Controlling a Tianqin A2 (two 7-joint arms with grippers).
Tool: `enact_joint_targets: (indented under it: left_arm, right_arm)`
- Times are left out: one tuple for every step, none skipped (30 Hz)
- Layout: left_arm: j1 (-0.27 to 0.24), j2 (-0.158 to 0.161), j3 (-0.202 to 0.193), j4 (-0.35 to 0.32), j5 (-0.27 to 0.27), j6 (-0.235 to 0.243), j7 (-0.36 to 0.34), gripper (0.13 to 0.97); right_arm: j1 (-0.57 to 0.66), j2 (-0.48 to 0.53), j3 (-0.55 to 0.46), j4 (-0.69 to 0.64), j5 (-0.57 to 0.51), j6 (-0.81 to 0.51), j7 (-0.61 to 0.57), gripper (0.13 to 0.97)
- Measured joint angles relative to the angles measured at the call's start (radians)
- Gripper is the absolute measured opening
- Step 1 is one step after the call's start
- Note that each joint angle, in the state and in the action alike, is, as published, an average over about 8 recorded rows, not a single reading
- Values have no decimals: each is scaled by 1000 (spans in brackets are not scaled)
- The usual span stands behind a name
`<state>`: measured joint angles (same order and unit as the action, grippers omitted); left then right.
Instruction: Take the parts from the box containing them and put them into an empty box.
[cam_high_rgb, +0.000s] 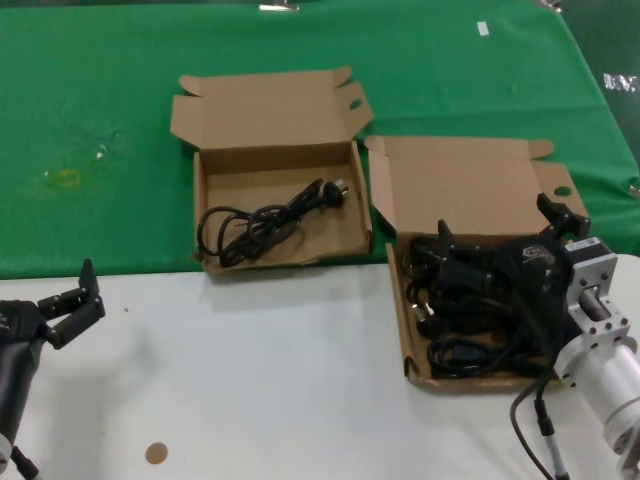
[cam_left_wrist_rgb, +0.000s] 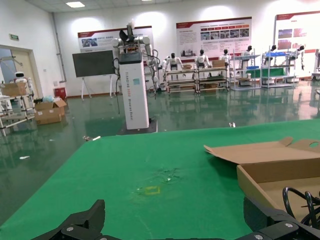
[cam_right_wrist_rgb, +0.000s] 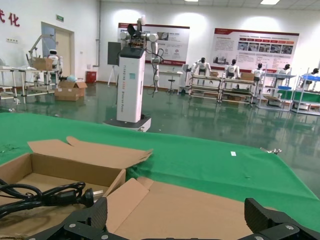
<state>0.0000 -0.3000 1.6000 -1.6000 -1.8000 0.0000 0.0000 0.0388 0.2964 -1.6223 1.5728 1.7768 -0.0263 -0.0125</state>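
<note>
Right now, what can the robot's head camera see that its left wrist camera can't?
Only the head view shows the full box of black cords with the open right gripper over it, plus the white table.

Unlike the head view, the left wrist view shows the hall beyond: a white robot stand and wall posters.

Both show the green cloth, the other cardboard box and the one cord lying in it.

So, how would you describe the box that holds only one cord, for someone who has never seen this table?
Look at the green cloth covering the far half of the table. Two open brown cardboard boxes sit along its near edge; take the box on the robot's left. It holds a single black cord, while its neighbour is crowded with cords and has the right pincer over it.
</note>
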Motion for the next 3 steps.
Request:
enact_joint_targets:
  left_arm:
    - [0,0,0,0,0,0,0,966]
    - [0,0,0,0,0,0,0,966]
    - [0,0,0,0,0,0,0,966]
  right_arm:
    - [0,0,0,0,0,0,0,966]
    - [0,0,0,0,0,0,0,966]
    - [0,0,0,0,0,0,0,966]
